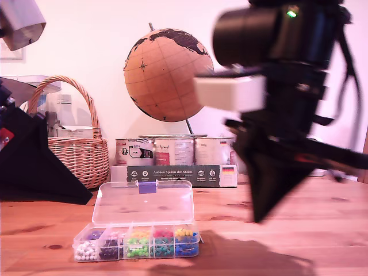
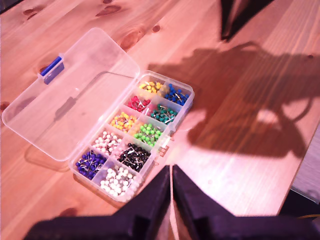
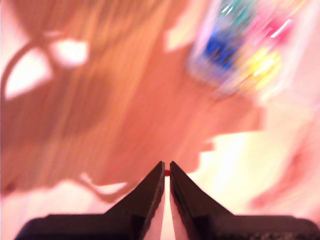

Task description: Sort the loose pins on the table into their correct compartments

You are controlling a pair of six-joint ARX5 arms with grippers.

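Observation:
The clear plastic box [image 1: 138,241] lies open on the pine table [image 1: 299,253], its lid [image 2: 70,95] folded back with a blue clasp [image 2: 51,69]. Its compartments [image 2: 135,135], in two rows, hold pins sorted by colour. My second gripper [image 3: 167,171] is shut on a tiny red pin [image 3: 167,173] and hangs blurred above the wood, right of the box in the exterior view [image 1: 261,217]. The box [image 3: 245,45] is a colour smear in its view. My first gripper [image 2: 171,172] is shut and empty, high over the box's white-pin end. No pins show on the bare wood.
Behind the box stand a wicker basket [image 1: 75,144], a cork globe [image 1: 167,75], a row of tins [image 1: 172,150] and a green-labelled carton [image 1: 181,174]. A black shape [image 1: 34,167] fills the exterior view's left. The table edge [image 2: 300,165] is near the second arm's shadow.

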